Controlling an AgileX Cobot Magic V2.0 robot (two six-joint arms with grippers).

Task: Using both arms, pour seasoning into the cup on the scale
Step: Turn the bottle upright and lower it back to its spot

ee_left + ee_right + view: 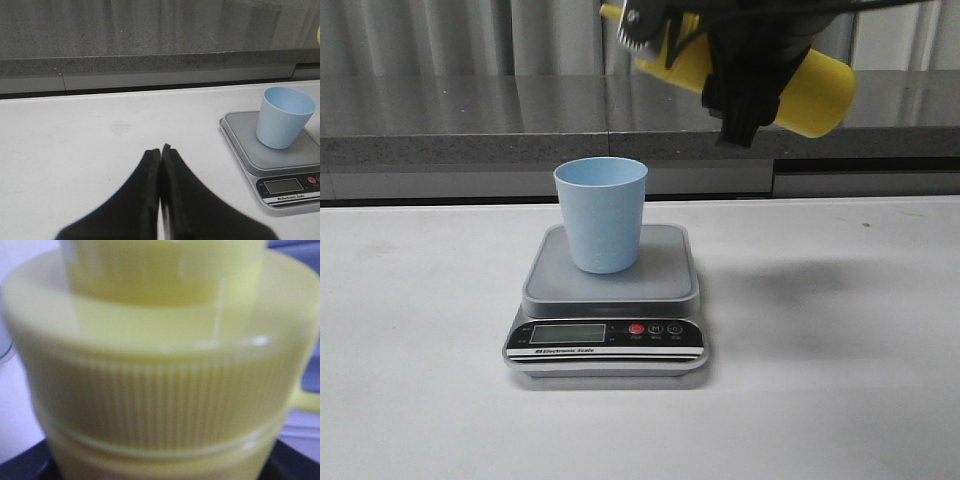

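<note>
Gripping the tilted seasoning, our right end effector hangs above and to the right of the cup; our left end effector is pressed together.

Seasoning bottle near the front view's top edge, nozzle end in frame, middle hidden behind the right gripper. Blurred to a ribbed yellow cap in the right wrist view. Scale clipped at the left wrist view's right edge; display digits unreadable.
</note>
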